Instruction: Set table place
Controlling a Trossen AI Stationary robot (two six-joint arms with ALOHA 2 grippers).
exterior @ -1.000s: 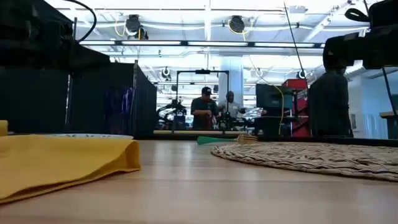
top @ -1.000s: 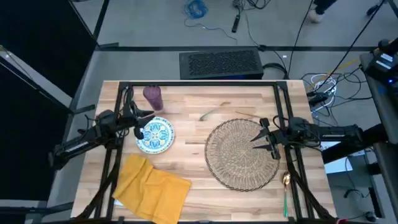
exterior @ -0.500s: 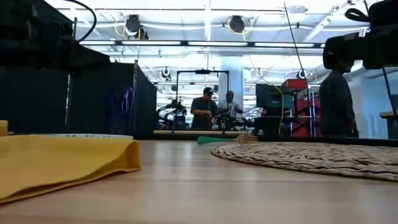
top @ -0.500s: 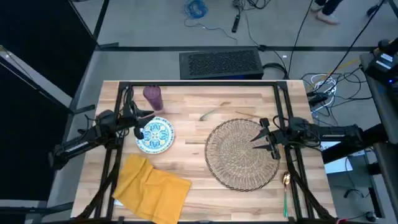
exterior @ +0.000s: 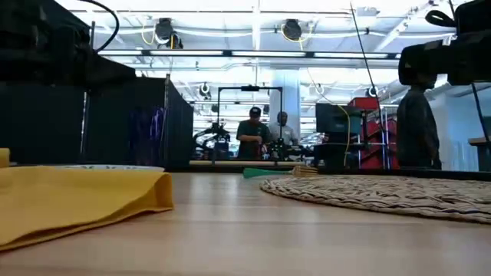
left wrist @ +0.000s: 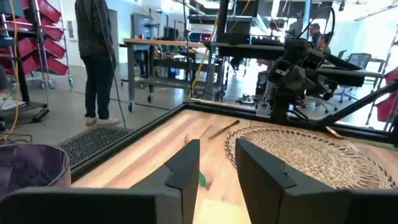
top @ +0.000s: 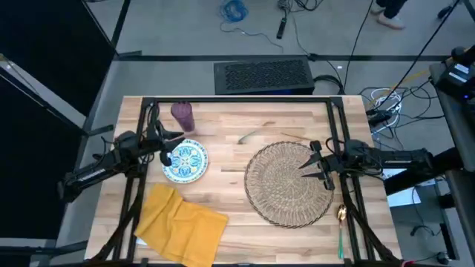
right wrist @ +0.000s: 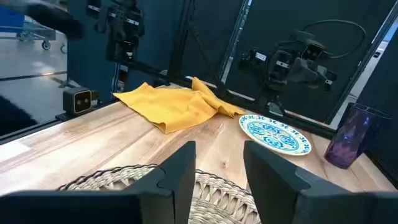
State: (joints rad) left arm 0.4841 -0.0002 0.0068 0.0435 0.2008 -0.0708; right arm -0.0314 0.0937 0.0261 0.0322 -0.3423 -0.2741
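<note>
Overhead, round woven mat [top: 288,182], crumpled yellow napkin [top: 182,222], glossy patterned plate [top: 184,162].

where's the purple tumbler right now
In the high view the purple tumbler stands upright near the table's far edge on the left side, just beyond the patterned plate and close to the left gripper.

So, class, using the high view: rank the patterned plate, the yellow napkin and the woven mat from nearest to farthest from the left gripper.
1. Patterned plate: directly beside the left gripper, on the table's left part.
2. Yellow napkin: at the near left corner.
3. Woven mat: across on the right part, under the right gripper.
</note>
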